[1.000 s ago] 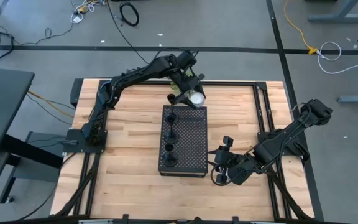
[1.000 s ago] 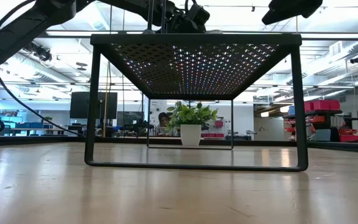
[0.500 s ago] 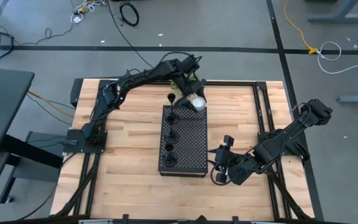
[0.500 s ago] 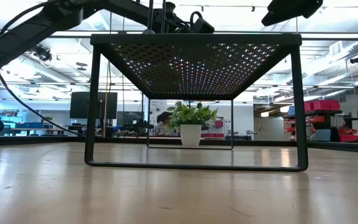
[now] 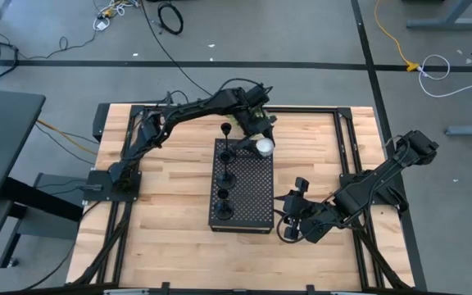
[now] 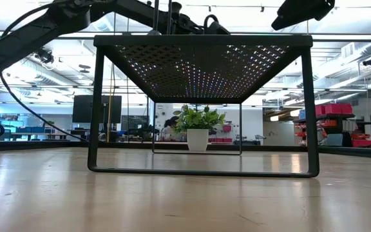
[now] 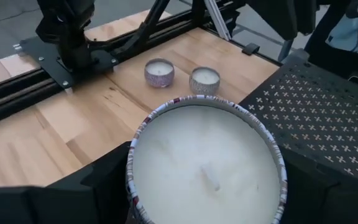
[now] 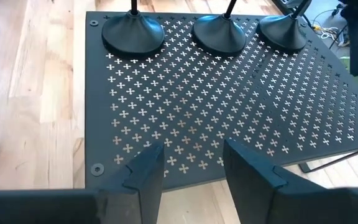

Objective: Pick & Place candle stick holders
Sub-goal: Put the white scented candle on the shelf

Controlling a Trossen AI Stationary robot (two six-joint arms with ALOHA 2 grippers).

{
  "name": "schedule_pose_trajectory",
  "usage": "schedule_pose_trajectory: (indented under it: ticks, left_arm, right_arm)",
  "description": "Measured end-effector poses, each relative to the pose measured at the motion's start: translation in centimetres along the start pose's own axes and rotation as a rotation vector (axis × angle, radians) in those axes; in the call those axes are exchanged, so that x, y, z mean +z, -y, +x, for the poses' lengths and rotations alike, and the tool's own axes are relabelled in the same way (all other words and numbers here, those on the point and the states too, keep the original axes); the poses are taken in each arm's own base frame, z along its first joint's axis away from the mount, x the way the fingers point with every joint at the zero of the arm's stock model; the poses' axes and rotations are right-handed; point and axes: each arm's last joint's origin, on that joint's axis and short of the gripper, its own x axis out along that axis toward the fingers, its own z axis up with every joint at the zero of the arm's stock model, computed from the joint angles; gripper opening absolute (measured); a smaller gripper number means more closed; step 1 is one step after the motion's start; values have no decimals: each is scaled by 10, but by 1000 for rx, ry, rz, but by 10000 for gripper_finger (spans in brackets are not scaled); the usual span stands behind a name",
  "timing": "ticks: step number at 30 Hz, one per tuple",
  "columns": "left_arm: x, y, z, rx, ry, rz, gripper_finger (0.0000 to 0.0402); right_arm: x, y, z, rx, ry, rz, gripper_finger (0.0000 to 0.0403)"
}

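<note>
Above the far corner of the perforated box (image 5: 242, 184), the left gripper (image 5: 262, 141) pinches a large white candle (image 7: 205, 163), seemingly to set it there; right gripper (image 8: 188, 163) waits beside the box, jaws spread.

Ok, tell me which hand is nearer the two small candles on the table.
Right. The right hand hovers just beside the small candles; the left hand is across the rack, holding a big candle.

From my seat the pale butcher-block wood table (image 5: 170, 180) looks satin-smooth, the black perforated metal box (image 8: 229, 112) is matt, the three black metal candle stick holders (image 8: 219, 31) slightly glossy, and the big white candle (image 7: 205, 163) waxy.
</note>
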Motion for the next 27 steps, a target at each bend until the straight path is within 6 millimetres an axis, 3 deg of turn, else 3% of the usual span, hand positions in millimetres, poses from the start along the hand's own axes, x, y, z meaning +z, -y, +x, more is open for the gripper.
schedule_pose_trajectory:
  ticks: [20,27]
  left_arm:
    - [-24,-4,20,-16,-79,-96,294]
    - [-25,-3,20,-8,-100,-141,300]
  right_arm:
    - [0,0,0,8,-4,-2,164]
    - [0,0,0,8,-3,-3,164]
